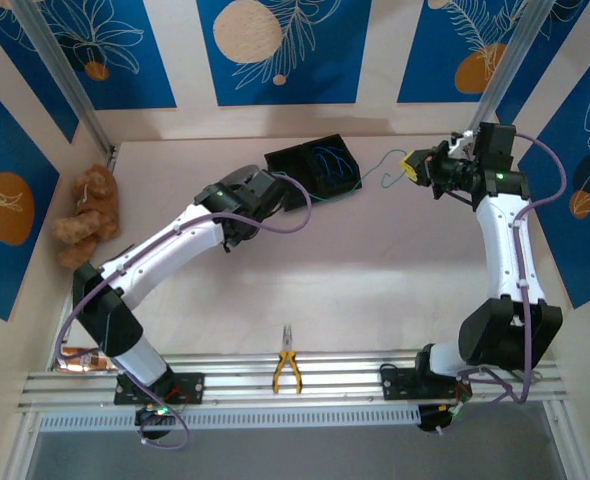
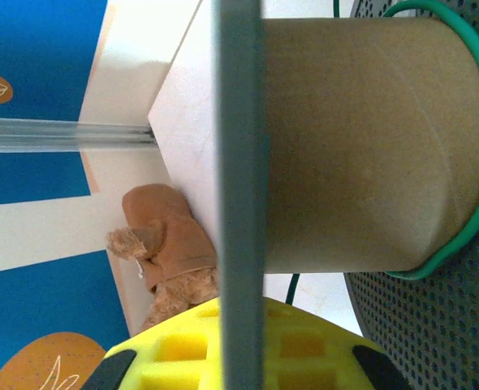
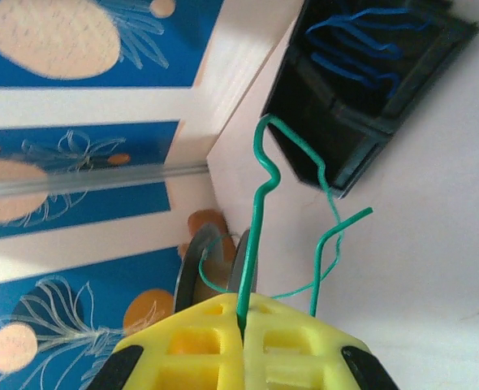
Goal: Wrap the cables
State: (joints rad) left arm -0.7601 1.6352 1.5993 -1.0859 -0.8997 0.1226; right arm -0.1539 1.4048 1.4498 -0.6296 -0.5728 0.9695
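The right hand (image 3: 241, 333) is shut tight on the green cable (image 3: 256, 211), its yellow pads (image 3: 191, 341) pressed together with the strand pinched between them. From the pads the cable rises in a kinked line towards the black bin (image 3: 361, 154). A 2nd length of the same green strand bends away beside it, its free end in the air above the counter (image 1: 375, 270).

In the overhead view this hand sits at the far right of the counter, and the green cable hangs in a loose curve between it and the bin. The blue cables (image 3: 353, 57) lie in curly strands inside the bin, which stands at the back of the counter between the 2 hands.

The left hand (image 2: 239, 357) is closed on the thin grey flange (image 2: 239, 162) of a spool. The flange runs straight up between its yellow pads. The spool's cardboard core (image 2: 353, 146) lies just beside the flange. 1 turn of green cable goes around the core at its far end, against a dark perforated flange (image 2: 434, 325).

A brown teddy bear (image 1: 87, 215) sits by the left wall. Yellow-handled pliers (image 1: 288, 370) lie on the metal rail at the near edge, between the 2 arm bases, well apart from both hands
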